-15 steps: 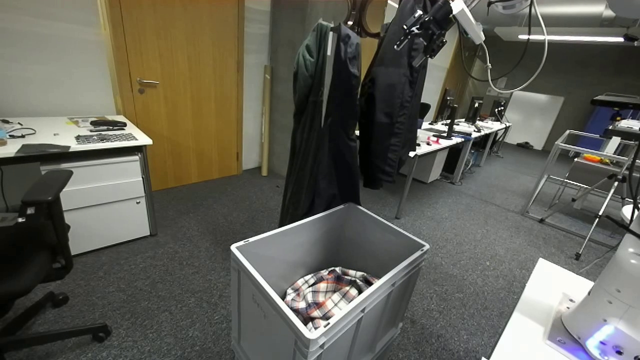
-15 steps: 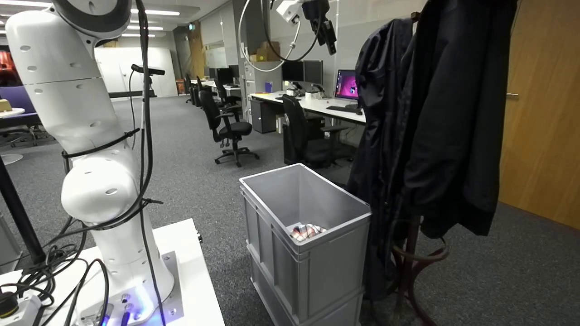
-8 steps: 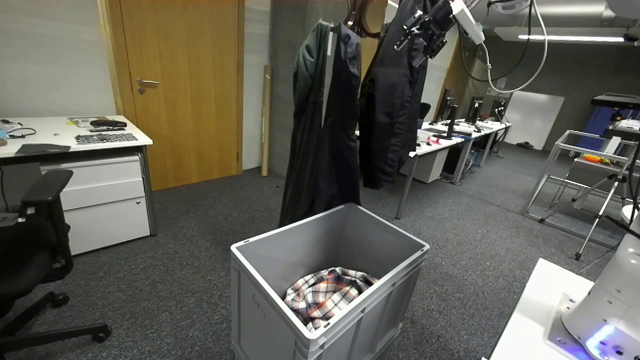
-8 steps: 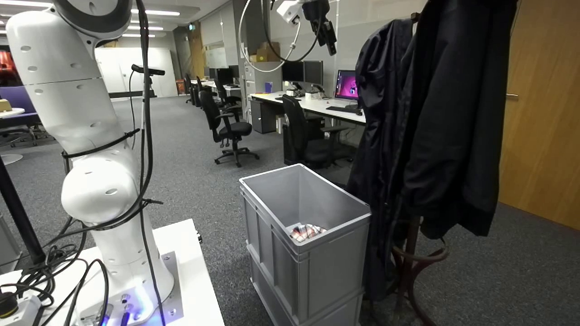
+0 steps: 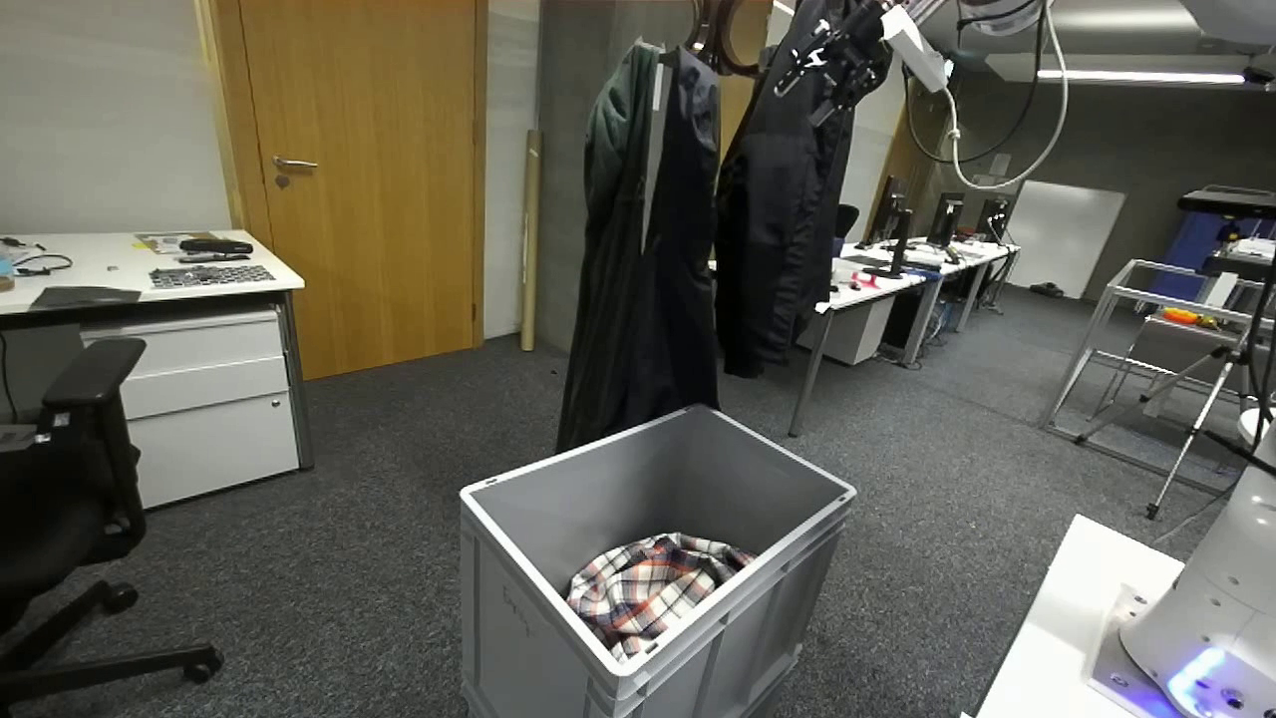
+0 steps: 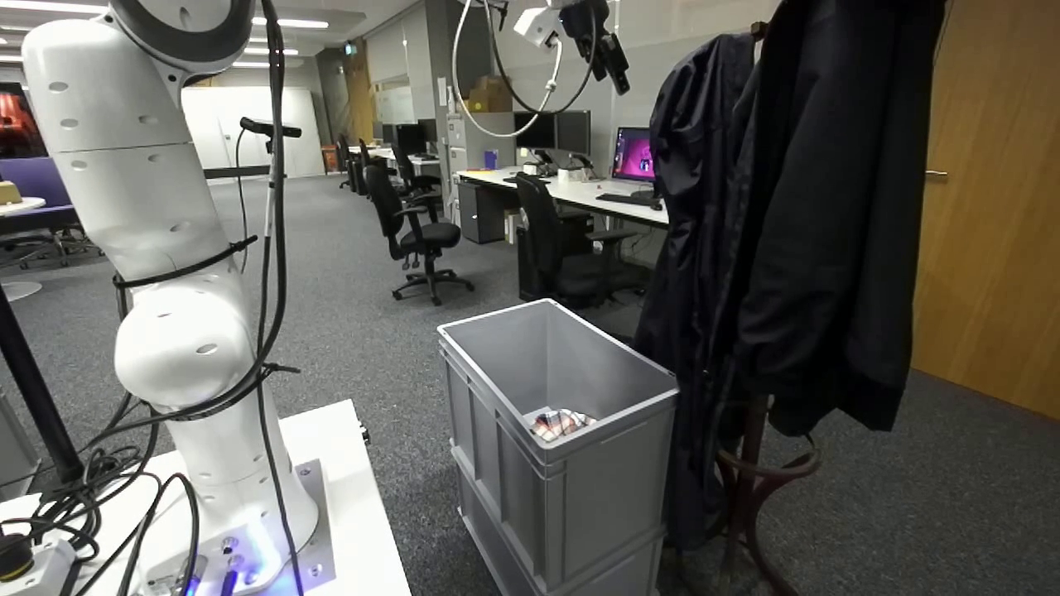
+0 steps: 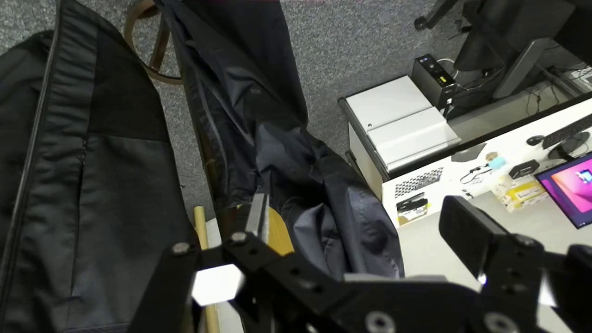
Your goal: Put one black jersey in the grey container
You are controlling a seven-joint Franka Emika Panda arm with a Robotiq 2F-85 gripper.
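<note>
My gripper (image 7: 358, 208) is spread wide; in an exterior view the grey container (image 5: 738, 633) partly hides the black jersey (image 5: 683, 279).

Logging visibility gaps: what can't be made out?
Black jersey: hem behind the grey container, in an exterior view.
Plaid cloth: mostly hidden by the container, in an exterior view.
Container lettering: too faint to read, in an exterior view.
Robot arm: cut off by an exterior view's right edge.

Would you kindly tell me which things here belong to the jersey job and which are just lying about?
For the job:
long black jersey, hanging
grey container
gripper, open

Merely around:
shorter black jacket, hanging
grey-green coat, hanging
plaid cloth, inside the grey container
brown tube
</note>
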